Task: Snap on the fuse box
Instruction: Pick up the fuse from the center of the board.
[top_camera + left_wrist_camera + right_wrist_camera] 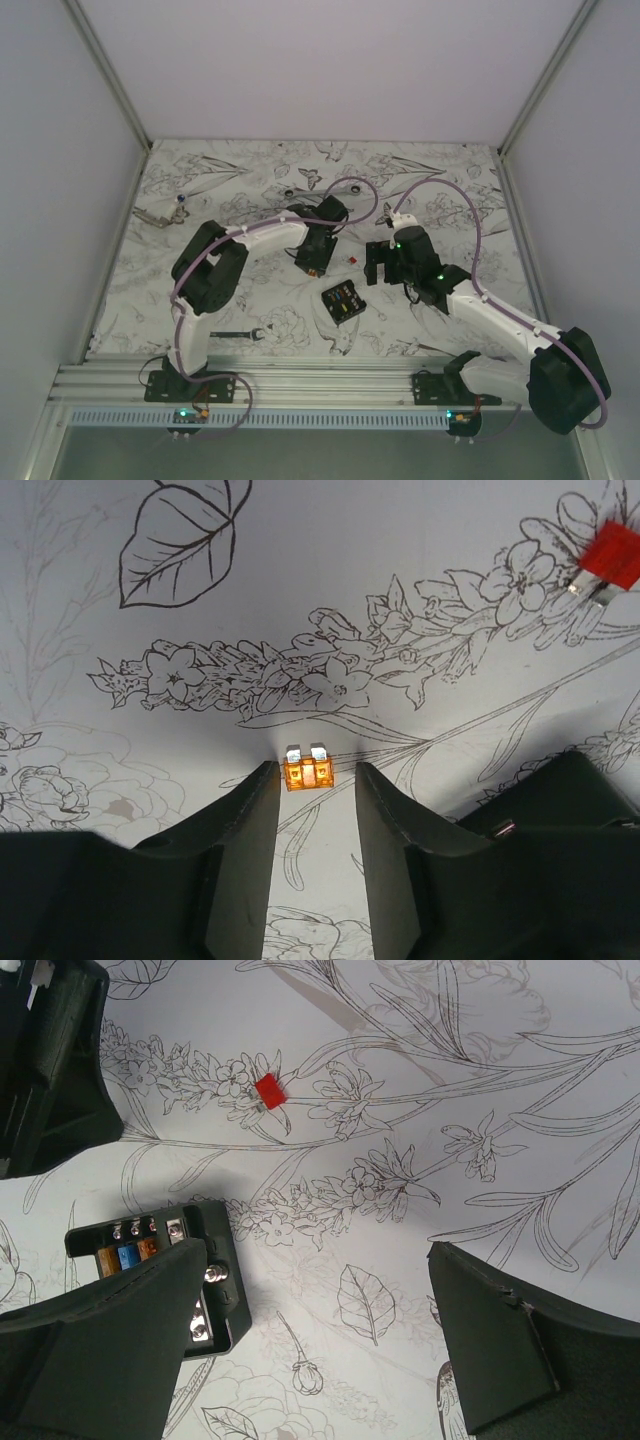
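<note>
White floral-printed sheeting covers the tabletop (pixel 450 170).

Far-left corner: a metal tool (pixel 155 214) lies there; its type cannot be made out. Near edge, left side: a black-and-silver wrench (pixel 243 334) lies flat just beside the left arm's base.

Left gripper (pixel 315 265): positioned near the tabletop's centre and pointed down at the surface. In the left wrist view the left gripper (pixel 317 775) has its jaws part-way open. A small orange fuse (pixel 307 772) sits between the fingertips. It is close against one finger, and a narrow gap shows at the other. Nothing is clamped.

Red fuse (pixel 354 262): loose on the sheeting between the two grippers, well clear of both. It also shows in the left wrist view (pixel 615 558) and the right wrist view (pixel 269 1091).

Fuse box (pixel 342 300): sits flat, turned at an angle, at the middle of the tabletop toward the near edge, between the two arms. The right wrist view shows the fuse box (pixel 215 1250) uncovered, with orange and blue fuses seated inside.

Right gripper (pixel 383 262): just right of centre, beside the box. In its own view the right gripper (pixel 318 1260) has its jaws spread fully wide and holds nothing. One finger (pixel 110 1340) overlaps the near part of the box. It does not touch the box.
</note>
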Motion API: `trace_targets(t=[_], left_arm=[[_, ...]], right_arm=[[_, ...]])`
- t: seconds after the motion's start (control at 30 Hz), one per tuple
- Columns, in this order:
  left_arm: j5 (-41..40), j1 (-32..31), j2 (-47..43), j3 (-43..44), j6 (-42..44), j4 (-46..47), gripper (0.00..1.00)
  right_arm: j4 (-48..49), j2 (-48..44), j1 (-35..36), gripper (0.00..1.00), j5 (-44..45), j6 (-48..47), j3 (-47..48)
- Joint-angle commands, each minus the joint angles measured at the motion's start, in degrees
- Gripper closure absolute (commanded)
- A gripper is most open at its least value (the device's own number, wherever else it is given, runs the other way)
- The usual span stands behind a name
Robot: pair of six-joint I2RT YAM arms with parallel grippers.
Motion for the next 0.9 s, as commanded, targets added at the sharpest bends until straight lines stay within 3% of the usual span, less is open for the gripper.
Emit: trace_targets(t=[0.0, 0.4, 0.87], left_arm=[[-1.6, 0.1, 3.1, 1.3, -5.6, -4.0, 0.6], [-3.1, -0.8, 4.8, 2.3, -9.3, -6.7, 0.62], [-3.5, -0.3, 2.6, 1.0, -17.6, -7.4, 0.8]], right_arm=[[1.8, -0.7, -0.4, 0.0, 0.1, 0.4, -0.1], [1.9, -0.4, -0.4, 0.0, -0.6, 0.5, -0.1], [3.0, -1.4, -0.4, 0.01, -3.9, 0.2, -0.4]])
